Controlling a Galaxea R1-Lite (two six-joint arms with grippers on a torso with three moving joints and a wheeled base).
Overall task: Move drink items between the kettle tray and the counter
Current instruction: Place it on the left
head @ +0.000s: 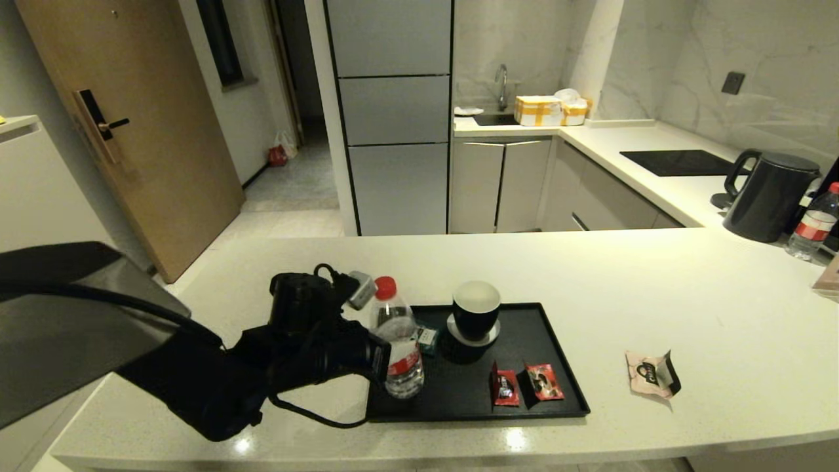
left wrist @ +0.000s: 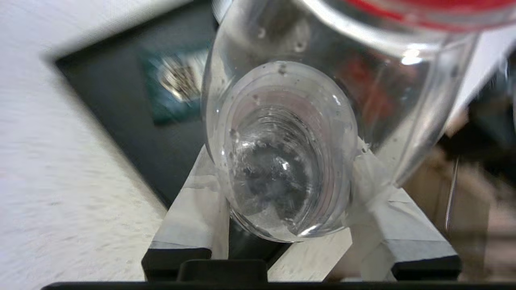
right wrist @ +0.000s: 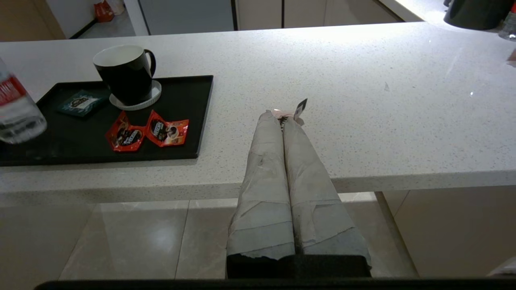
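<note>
1. The counter (head: 721, 341) fills the lower frame, broad and bare right of centre.
2. The kettle tray (head: 557, 367) lies lower centre, long side left-right.
3. The left gripper (head: 383, 357) reaches in from lower left, its fingers (left wrist: 193, 217) pinching the water bottle (head: 398, 341) low down.
4. The bottle stands nearly upright, cap up, over the tray's left end.
5. The right gripper (right wrist: 284, 121), pressed together, is held above the counter's height.
6. The beige sachet (head: 651, 373) lies flat, right of the tray.
</note>
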